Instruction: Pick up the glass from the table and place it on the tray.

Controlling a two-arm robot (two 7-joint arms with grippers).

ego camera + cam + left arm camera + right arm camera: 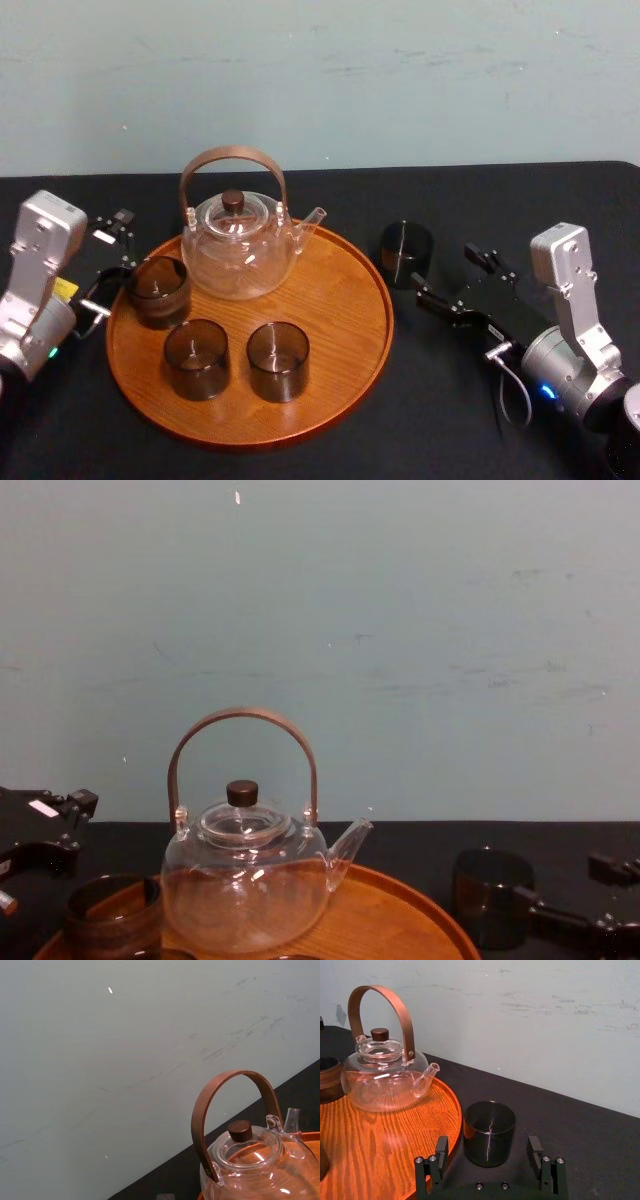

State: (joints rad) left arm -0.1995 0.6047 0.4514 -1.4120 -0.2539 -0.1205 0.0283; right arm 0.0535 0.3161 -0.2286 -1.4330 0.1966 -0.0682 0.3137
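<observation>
A clear glass teapot (250, 890) with an arched brown handle and a dark lid knob was seen standing on the round orange-brown tray (400, 905), which was set on the black table (420, 842). A smoky cup (108, 915) was placed on the tray just left of the teapot. A dark glass (485, 880) was seen on the table, off the tray to the right. The right gripper (556, 882) was held beside it with fingers spread, one finger crossing its lower front. The left gripper (68, 826) was seen at the left edge, fingers apart.
</observation>
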